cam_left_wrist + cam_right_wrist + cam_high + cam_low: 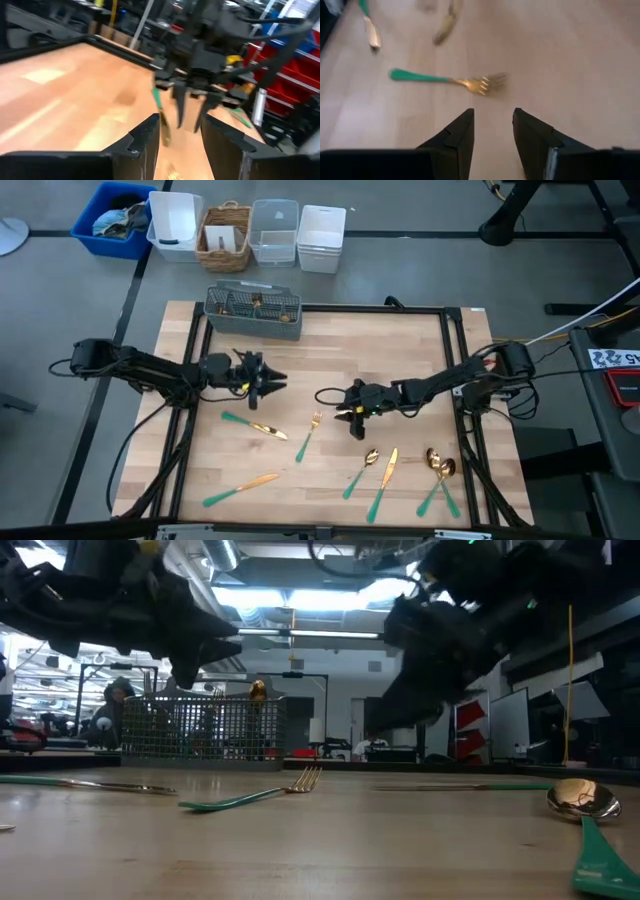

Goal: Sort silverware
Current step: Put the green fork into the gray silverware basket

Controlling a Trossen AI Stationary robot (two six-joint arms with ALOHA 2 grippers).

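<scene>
Several pieces of silverware with gold heads and teal handles lie flat on the wooden table [330, 350]. They include a fork [307, 437] [445, 79] at the middle, a knife [250, 425] to its left, another knife [240, 487] near the front, and spoons [438, 470] at the right. My left gripper [278, 380] [180, 118] hangs open above the table left of centre, pointing toward the right arm [210, 55]. My right gripper [340, 408] [492, 112] hangs open, slanting down, a little beyond the fork, holding nothing.
A grey mesh caddy [253, 308] [200, 725] with some cutlery stands at the table's far left. Behind the table are a blue bin [112, 218], a wicker basket [225, 237] and white bins [320, 238]. Black frame rails [195, 350] run along the table's sides.
</scene>
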